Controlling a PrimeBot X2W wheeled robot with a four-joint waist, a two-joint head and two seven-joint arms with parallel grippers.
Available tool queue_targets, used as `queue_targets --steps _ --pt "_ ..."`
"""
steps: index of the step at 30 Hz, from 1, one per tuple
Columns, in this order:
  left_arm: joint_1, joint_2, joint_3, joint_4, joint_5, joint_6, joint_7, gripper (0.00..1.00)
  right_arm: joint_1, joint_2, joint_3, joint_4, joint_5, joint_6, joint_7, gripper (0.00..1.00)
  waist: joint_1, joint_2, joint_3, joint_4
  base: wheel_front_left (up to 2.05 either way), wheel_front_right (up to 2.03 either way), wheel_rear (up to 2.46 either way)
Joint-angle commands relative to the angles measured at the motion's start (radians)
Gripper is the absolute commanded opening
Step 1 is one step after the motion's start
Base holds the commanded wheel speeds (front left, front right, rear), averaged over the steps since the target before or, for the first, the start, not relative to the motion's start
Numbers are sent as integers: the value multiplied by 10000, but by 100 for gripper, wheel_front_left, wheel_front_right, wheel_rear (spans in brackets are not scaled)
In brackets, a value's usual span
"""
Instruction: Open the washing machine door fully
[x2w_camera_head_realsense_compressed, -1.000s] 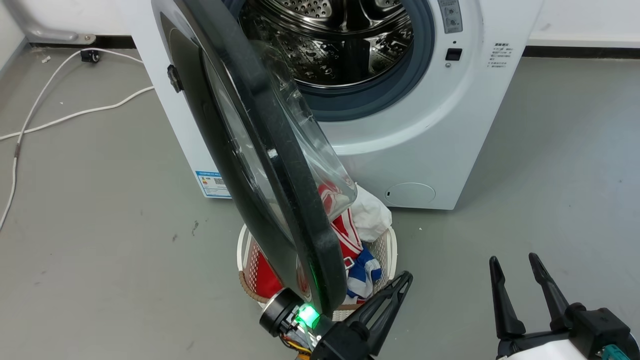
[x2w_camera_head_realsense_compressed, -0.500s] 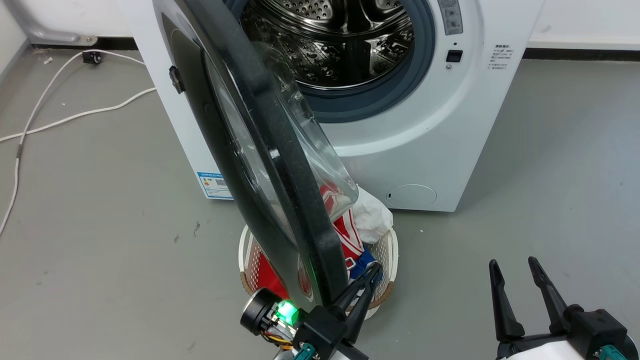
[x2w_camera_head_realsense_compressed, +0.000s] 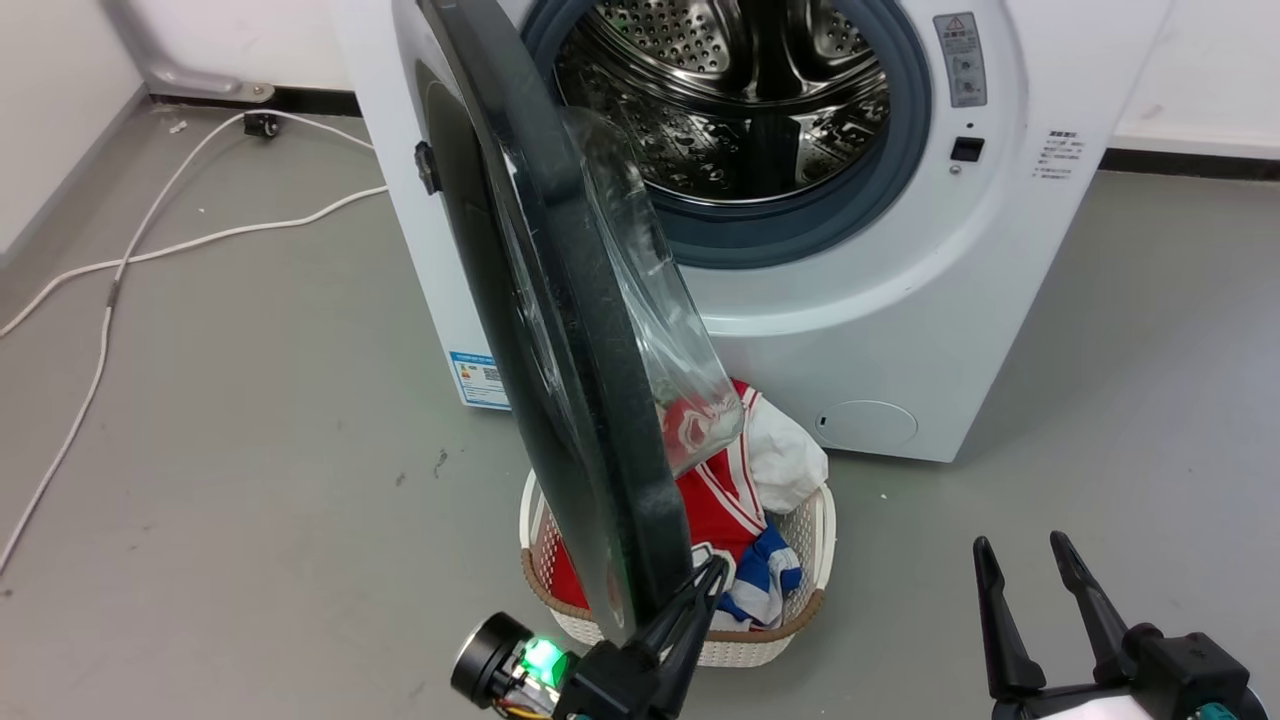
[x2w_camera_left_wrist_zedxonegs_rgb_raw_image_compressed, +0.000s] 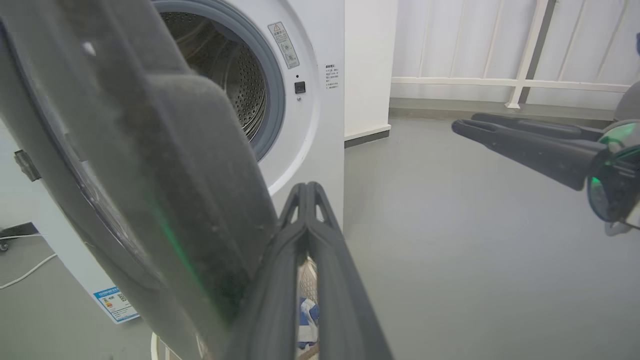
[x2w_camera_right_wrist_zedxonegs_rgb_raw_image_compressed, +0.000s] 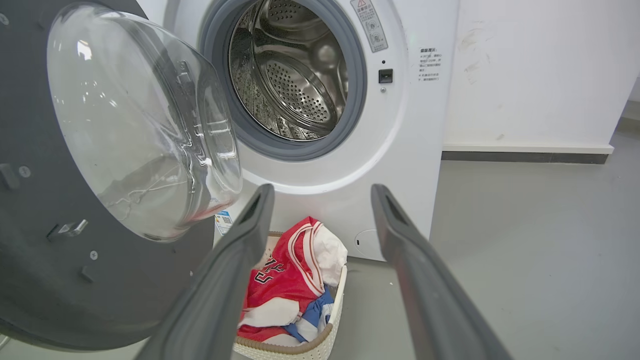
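The washing machine door (x2w_camera_head_realsense_compressed: 600, 400) stands swung out from the white machine (x2w_camera_head_realsense_compressed: 900, 330), edge-on to the head view, its clear glass bowl (x2w_camera_head_realsense_compressed: 665, 330) facing the drum (x2w_camera_head_realsense_compressed: 740, 90). My left gripper (x2w_camera_head_realsense_compressed: 712, 572) is shut with nothing between its fingers and lies against the inner side of the door's lower rim. In the left wrist view the shut left gripper (x2w_camera_left_wrist_zedxonegs_rgb_raw_image_compressed: 308, 189) sits right beside the dark door (x2w_camera_left_wrist_zedxonegs_rgb_raw_image_compressed: 165, 165). My right gripper (x2w_camera_head_realsense_compressed: 1020, 543) hangs open and empty at the lower right, apart from the door. The right wrist view has the door (x2w_camera_right_wrist_zedxonegs_rgb_raw_image_compressed: 45, 240) left of the open right gripper (x2w_camera_right_wrist_zedxonegs_rgb_raw_image_compressed: 322, 192).
A white laundry basket (x2w_camera_head_realsense_compressed: 805, 600) with red, white and blue clothes (x2w_camera_head_realsense_compressed: 725, 490) stands on the floor under the door, in front of the machine. White cables (x2w_camera_head_realsense_compressed: 150, 250) trail over the grey floor at the left. A white wall runs behind the machine.
The head camera has shifted, moving the whole picture right and down. My left gripper has moved left to the door's lower rim and now rests against it. The right gripper has moved slightly left.
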Motion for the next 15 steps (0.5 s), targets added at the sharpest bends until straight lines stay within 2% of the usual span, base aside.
queue_targets --steps 1,11,15 --pt "133 252 337 16 20 203 43 0 77 33 3 18 83 -2 -21 100 1 0 -32 99 0 0 0" --pt "828 318 876 -355 -40 507 36 0 160 33 170 110 152 -2 -21 100 1 0 51 524 0 0 0" --pt "980 424 1385 -595 -69 690 34 0 180 33 168 130 137 -2 -21 100 1 0 144 783 0 0 0"
